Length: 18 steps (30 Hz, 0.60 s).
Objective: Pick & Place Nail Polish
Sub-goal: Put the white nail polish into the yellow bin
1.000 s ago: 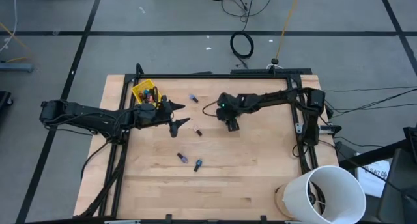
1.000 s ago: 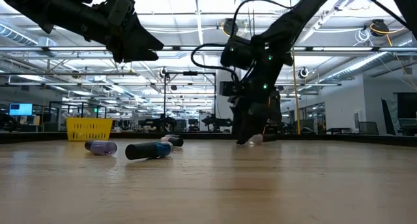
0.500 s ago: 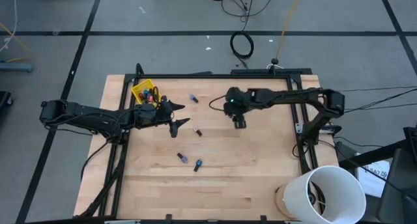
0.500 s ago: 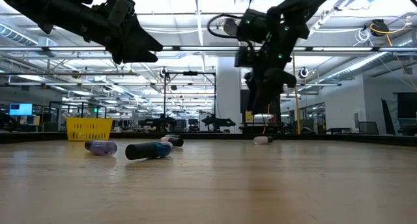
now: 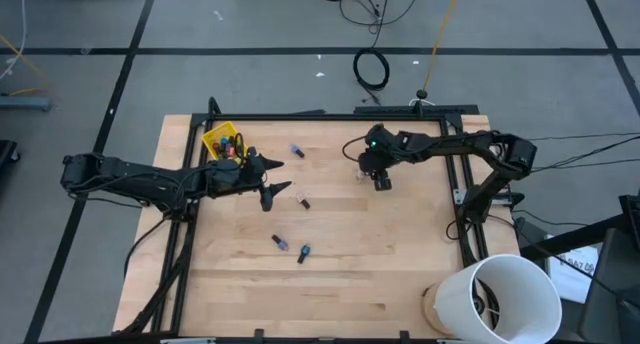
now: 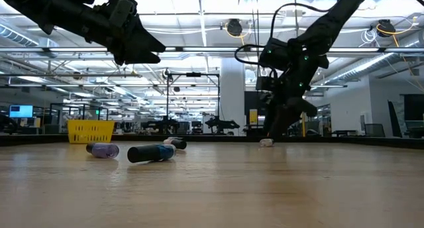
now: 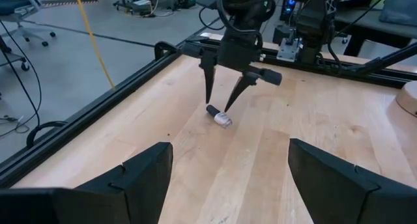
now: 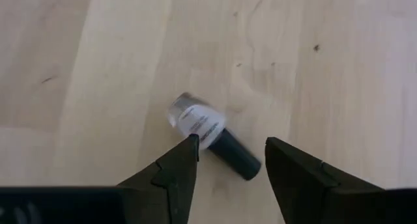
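A pale nail polish bottle with a dark cap (image 8: 208, 136) lies on its side on the wooden table, right of middle; it also shows in the left wrist view (image 7: 219, 116) and the low view (image 6: 266, 142). My right gripper (image 8: 231, 155) is open, pointing down over it, one finger on either side (image 5: 378, 178). My left gripper (image 5: 270, 180) is open and empty, held above the table beside the small yellow bin (image 5: 222, 141), which holds several bottles. Other bottles lie on their sides: a purple one (image 5: 297, 151), a dark one (image 5: 304, 202) and two near the middle (image 5: 281, 242) (image 5: 303, 252). My right gripper's one fingertip (image 8: 189, 146) stands right at the bottle's pale body (image 8: 195, 123), and the other stands beyond the dark cap (image 8: 236, 157). I cannot tell whether either finger touches it. The bottle lies flat on the table.
A black frame (image 5: 320, 115) runs along the table's edges. A large white bucket (image 5: 505, 296) stands at the near right corner. Bare wood lies over most of the near half of the table (image 5: 340, 284).
My right gripper has gone toward the table's right edge, rising clear of the table on the way and coming down again over the pale bottle, which stays lying on the table.
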Each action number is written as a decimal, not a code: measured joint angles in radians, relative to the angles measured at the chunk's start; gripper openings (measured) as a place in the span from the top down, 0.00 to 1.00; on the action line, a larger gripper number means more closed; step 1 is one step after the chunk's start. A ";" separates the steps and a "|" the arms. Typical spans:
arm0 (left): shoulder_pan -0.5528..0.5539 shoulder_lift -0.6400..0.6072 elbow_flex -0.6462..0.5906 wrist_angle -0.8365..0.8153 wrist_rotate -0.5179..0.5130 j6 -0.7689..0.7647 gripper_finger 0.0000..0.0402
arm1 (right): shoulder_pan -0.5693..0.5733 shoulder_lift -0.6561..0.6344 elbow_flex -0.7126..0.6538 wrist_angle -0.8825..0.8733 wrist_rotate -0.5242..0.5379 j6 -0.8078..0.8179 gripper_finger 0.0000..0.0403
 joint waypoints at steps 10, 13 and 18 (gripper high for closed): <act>0.000 0.000 0.000 0.000 0.000 0.000 0.27 | -0.004 0.056 -0.003 0.019 -0.002 0.018 0.62; 0.000 0.000 0.000 0.000 0.000 0.001 0.27 | -0.003 0.058 -0.004 0.016 -0.003 0.031 0.62; 0.000 0.000 0.000 -0.001 0.000 0.001 0.27 | 0.010 0.058 -0.004 0.006 -0.002 0.054 0.62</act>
